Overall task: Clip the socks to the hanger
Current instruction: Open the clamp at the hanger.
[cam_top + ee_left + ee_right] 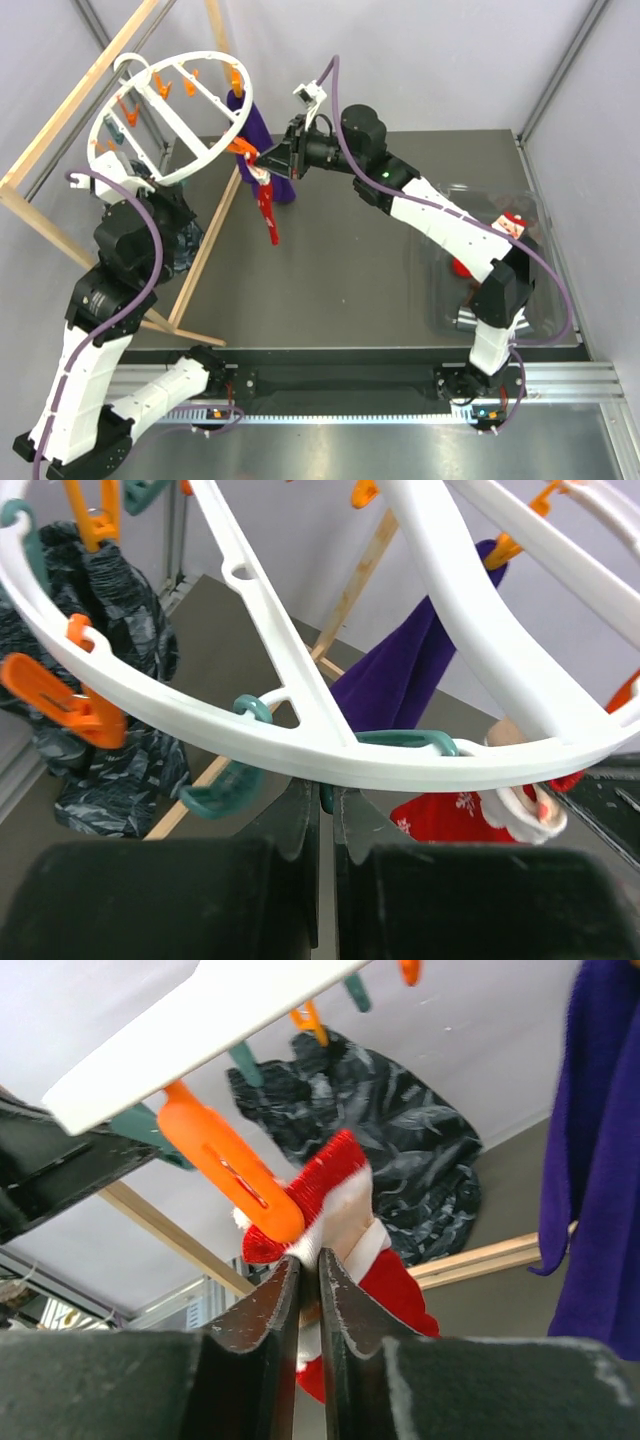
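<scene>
The sock (pixel 330 1170) is hanging from our right claw (pixel 309 1260), which is pinching its pale cuff. An orange clip (pixel 228 1165) is touching the sock just above the fingertips. Our left claw (pixel 325 802) is squeezing a green clip on the hanger (pixel 180 715) rim, holding it tilted above the bench (pixel 350 280).

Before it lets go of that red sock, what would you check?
1. Right gripper holds the sock: ok, fingers closed on the cuff.
2. Orange clip bites the sock: cannot tell; its tip overlaps the cuff, but the grip itself is hidden.
3. Left gripper steadies the hanger: ok, fingers shut under the rim.
4. Purple sock is out of the clip's way: ok, it hangs off to one side.
5. Second sock is ready: ok, it lies in the bin on the right.
</scene>
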You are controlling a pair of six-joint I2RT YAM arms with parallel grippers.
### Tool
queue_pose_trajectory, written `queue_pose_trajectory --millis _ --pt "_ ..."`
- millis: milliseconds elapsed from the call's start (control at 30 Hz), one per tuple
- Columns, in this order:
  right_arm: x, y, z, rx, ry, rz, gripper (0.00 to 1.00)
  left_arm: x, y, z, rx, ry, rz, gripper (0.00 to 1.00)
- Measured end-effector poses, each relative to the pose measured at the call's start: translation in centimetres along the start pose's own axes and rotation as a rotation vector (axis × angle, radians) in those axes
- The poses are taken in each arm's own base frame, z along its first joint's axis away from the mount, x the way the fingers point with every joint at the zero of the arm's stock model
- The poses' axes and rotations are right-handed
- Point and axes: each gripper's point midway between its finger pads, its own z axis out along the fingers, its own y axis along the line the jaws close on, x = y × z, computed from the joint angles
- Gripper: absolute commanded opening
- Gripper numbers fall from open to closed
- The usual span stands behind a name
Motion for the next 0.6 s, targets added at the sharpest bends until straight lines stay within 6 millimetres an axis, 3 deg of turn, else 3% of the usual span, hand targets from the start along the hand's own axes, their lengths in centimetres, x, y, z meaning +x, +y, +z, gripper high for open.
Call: queue_pose_trajectory --millis 133,167,233,367,467,600 --pt "-0.4 -1.4 -0.7 0.03 0.01 -0.001 0.35 0.0 -0.6 -0.7 0.051 0.013 -0.03 0.0" --pt "-0.6 -1.7 -0.9 0.037 0.017 -0.004 0.46 -0.1 -0.7 -0.9 0.064 0.017 -0.041 0.0" --pt "-1.0 -2.0 -1.2 0.041 0.029 -0.014 0.55 -0.3 -1.0 -1.3 0.09 0.019 -0.063 0.0" --pt "-1.2 -1.9 -1.7 0.035 0.05 -0.038 0.55 -0.4 -1.9 -1.9 0.142 0.037 -0.104 0.0" --pt "0.1 -1.4 -2.6 0.031 0.082 -0.026 0.55 -0.2 -2.4 -2.1 0.167 0.058 -0.126 0.0" --pt "1.5 1.4 -4.4 -0.004 0.103 -0.021 0.51 0.2 -3.0 -2.4 0.194 0.084 -0.16 0.0"
